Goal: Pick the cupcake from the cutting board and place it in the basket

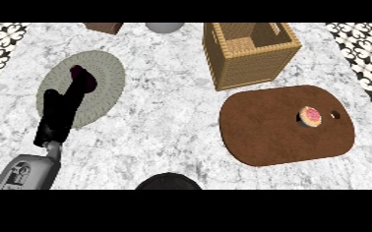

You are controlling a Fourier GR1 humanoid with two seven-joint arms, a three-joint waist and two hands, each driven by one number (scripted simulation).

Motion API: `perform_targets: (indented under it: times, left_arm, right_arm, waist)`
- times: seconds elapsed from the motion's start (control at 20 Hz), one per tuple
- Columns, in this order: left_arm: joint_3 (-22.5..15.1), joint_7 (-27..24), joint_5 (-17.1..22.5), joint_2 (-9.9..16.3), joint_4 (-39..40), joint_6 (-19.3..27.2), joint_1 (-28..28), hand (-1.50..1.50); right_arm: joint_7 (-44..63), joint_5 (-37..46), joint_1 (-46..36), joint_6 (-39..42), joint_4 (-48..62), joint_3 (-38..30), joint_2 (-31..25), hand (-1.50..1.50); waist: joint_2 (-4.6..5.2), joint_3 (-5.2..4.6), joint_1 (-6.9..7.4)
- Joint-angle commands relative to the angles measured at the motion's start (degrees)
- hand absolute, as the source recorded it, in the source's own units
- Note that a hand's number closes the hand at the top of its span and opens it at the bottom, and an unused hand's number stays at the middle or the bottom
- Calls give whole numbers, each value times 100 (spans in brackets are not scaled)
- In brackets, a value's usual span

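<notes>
The black left hand, fingers straight, rests over a round grey woven mat. The small pink-frosted cupcake sits on the oval dark-brown wooden cutting board, near its right end. Just behind stands the square tan wicker basket.

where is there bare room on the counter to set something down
Widest bare marble lies mid-counter, between the round mat and the cutting board. The board's left half is free; the cupcake sits right. Crowded: the basket hugs the board's top; the left hand covers the mat.
</notes>
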Motion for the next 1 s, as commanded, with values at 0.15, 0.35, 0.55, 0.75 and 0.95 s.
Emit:
perform_targets:
  times: [0.15,0.35,0.55,0.75,0.95]
  left_arm:
    - [29,-40,-1,-101,194,-171,-143,0]
    - [147,-170,-107,-137,247,-243,-136,0]
    - [197,-230,-351,-454,626,-227,-397,0]
    - [212,183,-409,-368,-72,-314,-109,0]
    - [129,-240,-620,-677,378,-187,-88,0]
  right_arm:
    - [713,-291,516,1561,-617,-238,-1186,-150]
    - [1024,-302,1178,1774,-1445,-543,-879,-150]
    - [869,97,829,1948,-794,-788,-360,-150]
    - [1130,302,750,1762,-1067,-863,219,-150]
    - [1096,912,261,1292,-599,-696,486,-150]
  waist:
    - [11,17,100]
    - [0,19,77]
    - [19,25,129]
    - [14,26,173]
    - [31,28,200]
